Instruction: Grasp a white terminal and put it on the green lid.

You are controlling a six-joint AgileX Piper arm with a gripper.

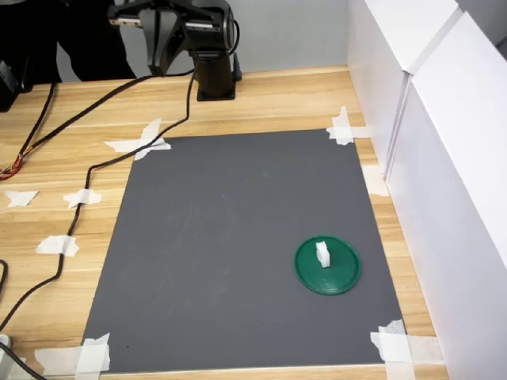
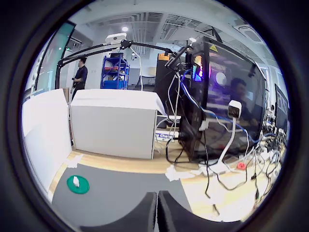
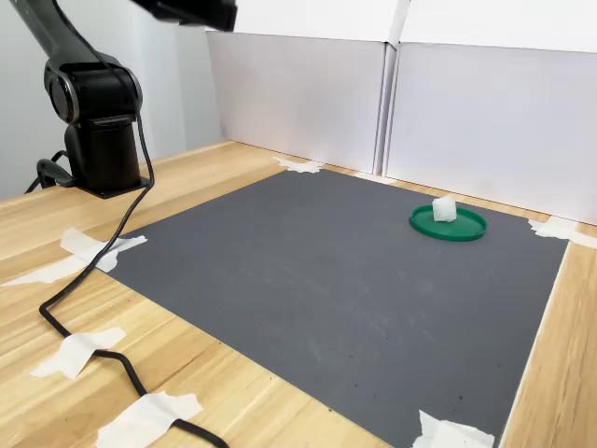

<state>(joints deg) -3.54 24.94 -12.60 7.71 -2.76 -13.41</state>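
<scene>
The white terminal (image 1: 322, 252) stands upright on the green lid (image 1: 342, 277), close to the lid's middle. The lid lies flat on the grey mat (image 1: 230, 245), toward the first exterior view's lower right. Both show again in the second exterior view, the terminal (image 3: 444, 209) on the lid (image 3: 466, 227) at the far right, and small in the wrist view, the terminal (image 2: 76, 181) on the lid (image 2: 83, 188). My gripper (image 2: 157, 212) is shut with nothing in it, held high and far back from the lid. The arm (image 1: 194, 32) is folded above its base (image 1: 215, 79).
White foam walls (image 1: 444, 134) border the mat along the first exterior view's right. A black cable (image 1: 87, 170) trails over the wooden table past tape scraps (image 1: 139, 144). In the wrist view a computer rack (image 2: 217, 106) with cables stands beyond the table, and a person (image 2: 79, 77) far behind.
</scene>
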